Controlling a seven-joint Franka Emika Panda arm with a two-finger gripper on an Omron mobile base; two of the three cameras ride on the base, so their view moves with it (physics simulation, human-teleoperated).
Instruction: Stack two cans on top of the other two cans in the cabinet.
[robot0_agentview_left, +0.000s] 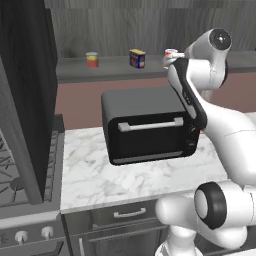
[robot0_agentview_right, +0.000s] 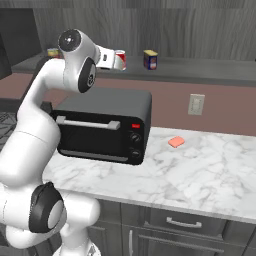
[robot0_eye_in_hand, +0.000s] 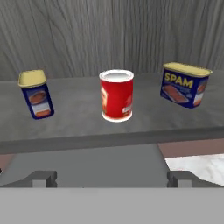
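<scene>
In the hand view a red can (robot0_eye_in_hand: 116, 95) with a whitish rim stands upright on the cabinet's grey ledge (robot0_eye_in_hand: 83, 120), straight ahead of my gripper (robot0_eye_in_hand: 112, 178). The gripper is open and empty, a short way short of the can. A dark-blue, yellow-topped can (robot0_eye_in_hand: 36, 94) stands to the left of the red one and a second blue can (robot0_eye_in_hand: 185, 84) to its right. The left base view shows a short orange-red can (robot0_agentview_left: 92, 60) further left on the ledge, then a blue can (robot0_agentview_left: 137, 58) and the red can (robot0_agentview_left: 171, 53), half hidden by my arm. All cans stand singly.
A black toaster oven (robot0_agentview_left: 147, 125) sits on the marble counter (robot0_agentview_left: 95, 175) directly below the ledge and under my arm. A tall black panel (robot0_agentview_left: 25, 100) and a stove (robot0_agentview_left: 15, 170) are at the left. A small pink sponge (robot0_agentview_right: 176, 142) lies right of the oven.
</scene>
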